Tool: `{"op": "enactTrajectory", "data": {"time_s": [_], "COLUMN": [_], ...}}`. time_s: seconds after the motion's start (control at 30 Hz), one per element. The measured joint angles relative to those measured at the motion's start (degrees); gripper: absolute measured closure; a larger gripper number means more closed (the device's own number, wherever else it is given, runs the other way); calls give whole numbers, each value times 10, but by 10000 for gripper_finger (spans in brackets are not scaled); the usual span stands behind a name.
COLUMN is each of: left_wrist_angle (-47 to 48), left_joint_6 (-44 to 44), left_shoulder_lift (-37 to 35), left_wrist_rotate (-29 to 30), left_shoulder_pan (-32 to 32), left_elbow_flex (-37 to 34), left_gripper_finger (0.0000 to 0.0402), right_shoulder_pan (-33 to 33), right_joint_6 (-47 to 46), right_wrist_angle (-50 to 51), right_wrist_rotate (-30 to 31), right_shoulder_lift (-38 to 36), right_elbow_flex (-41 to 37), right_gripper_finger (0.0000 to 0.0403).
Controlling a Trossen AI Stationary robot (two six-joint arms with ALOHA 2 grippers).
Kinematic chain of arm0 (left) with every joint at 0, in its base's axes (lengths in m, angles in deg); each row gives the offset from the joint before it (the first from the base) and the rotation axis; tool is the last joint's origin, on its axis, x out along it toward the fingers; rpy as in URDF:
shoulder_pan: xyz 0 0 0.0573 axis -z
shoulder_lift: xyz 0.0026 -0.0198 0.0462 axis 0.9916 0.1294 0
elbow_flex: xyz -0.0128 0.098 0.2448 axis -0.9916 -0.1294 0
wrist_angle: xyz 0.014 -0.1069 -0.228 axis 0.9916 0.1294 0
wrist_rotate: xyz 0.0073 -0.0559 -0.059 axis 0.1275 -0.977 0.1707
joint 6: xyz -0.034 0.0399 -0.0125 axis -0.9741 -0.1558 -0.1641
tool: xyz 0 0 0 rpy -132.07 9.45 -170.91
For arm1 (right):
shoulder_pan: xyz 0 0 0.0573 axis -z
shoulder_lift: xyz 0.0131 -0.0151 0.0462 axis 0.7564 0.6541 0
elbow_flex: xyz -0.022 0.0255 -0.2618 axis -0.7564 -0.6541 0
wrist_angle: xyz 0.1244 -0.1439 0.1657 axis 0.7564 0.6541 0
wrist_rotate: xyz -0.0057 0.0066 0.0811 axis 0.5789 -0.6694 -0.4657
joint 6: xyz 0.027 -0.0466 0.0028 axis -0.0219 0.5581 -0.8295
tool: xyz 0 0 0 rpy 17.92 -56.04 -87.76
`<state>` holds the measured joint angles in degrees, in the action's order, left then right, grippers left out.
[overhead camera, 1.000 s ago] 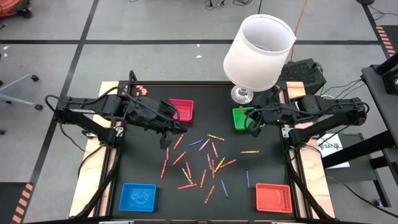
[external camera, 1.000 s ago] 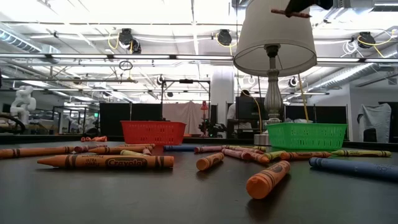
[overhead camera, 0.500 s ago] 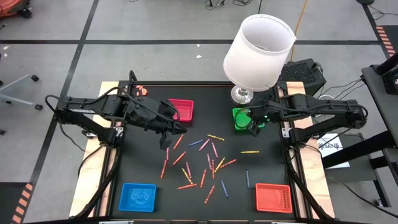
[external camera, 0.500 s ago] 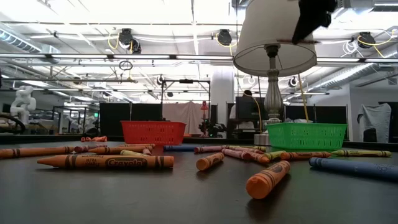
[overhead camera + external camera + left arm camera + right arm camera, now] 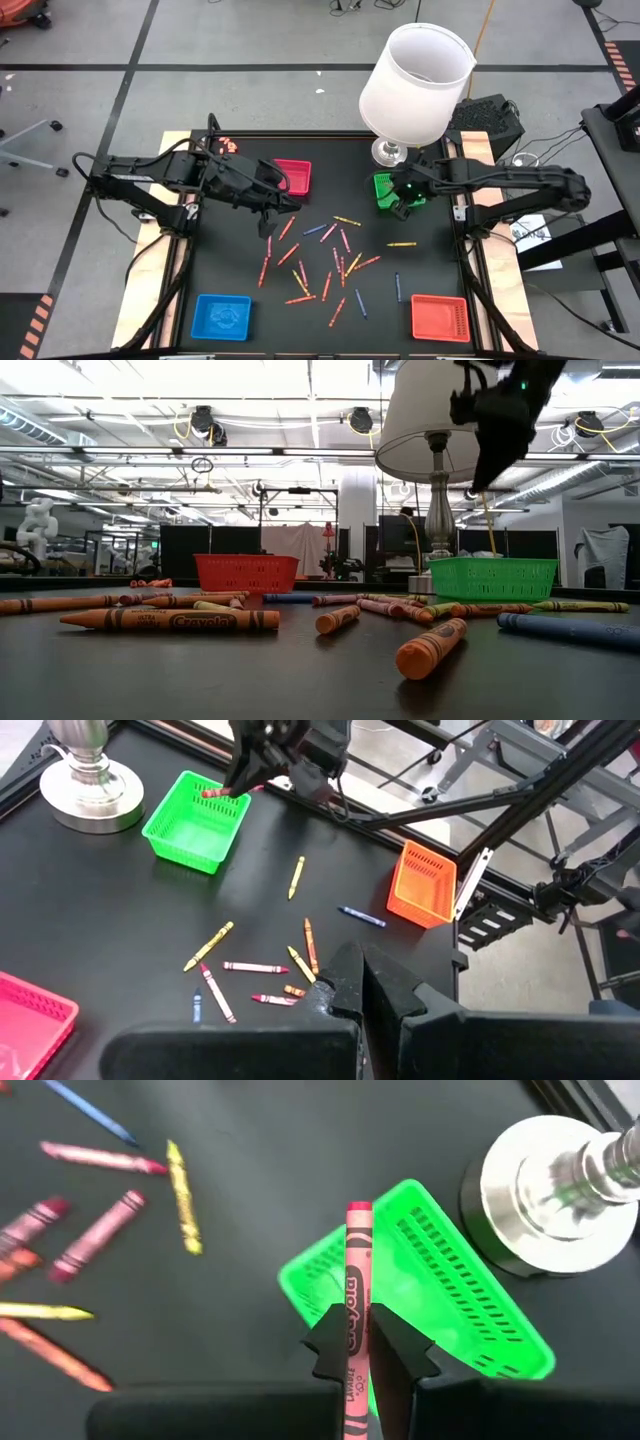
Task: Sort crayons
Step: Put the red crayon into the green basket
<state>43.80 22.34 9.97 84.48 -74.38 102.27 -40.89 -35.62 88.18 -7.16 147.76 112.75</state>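
Right gripper [image 5: 357, 1342] clamped on pink crayon [image 5: 356, 1260] above green tray [image 5: 450, 1295].

Trays at the corners, crayons between

We see the crayons [image 5: 330, 262] scattered over the middle of the table [image 5: 230, 270], with one tray [image 5: 291, 176] at the far left, another tray [image 5: 388, 190] at the far right beside the lamp [image 5: 412, 80], and two more trays [image 5: 221, 316] [image 5: 439, 317] at the near corners. The right gripper [image 5: 401, 207] hangs over the far right tray; the left gripper [image 5: 270, 226] hangs just before the far left one.
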Motion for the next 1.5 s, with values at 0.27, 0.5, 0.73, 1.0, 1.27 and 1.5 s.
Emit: {"op": "enactTrajectory", "data": {"time_s": [0.27, 0.5, 0.73, 1.0, 1.27, 1.5], "left_wrist_angle": [0, 0, 0, 0, 0, 0], "left_joint_6": [5, 21, 21, 21, 21, 21], "left_shoulder_lift": [0, 0, 0, 0, 0, 0], "left_wrist_rotate": [26, 39, 70, 70, 70, 70], "left_shoulder_pan": [0, 0, -14, -37, -53, -56], "left_elbow_flex": [0, 0, 0, 0, 0, 0], "left_gripper_finger": [402, 402, 402, 402, 402, 402], "right_shoulder_pan": [50, 99, 134, 157, 172, 174], "right_joint_6": [87, 150, 198, 214, 227, 226], "right_wrist_angle": [-79, -100, -144, -158, -196, -235], "right_wrist_rotate": [0, 0, -49, -61, -81, -89], "right_shoulder_lift": [0, 0, 0, 0, 0, 0], "right_elbow_flex": [-67, -83, -119, -151, -189, -217], "right_gripper_finger": [392, 392, 392, 392, 392, 392]}}
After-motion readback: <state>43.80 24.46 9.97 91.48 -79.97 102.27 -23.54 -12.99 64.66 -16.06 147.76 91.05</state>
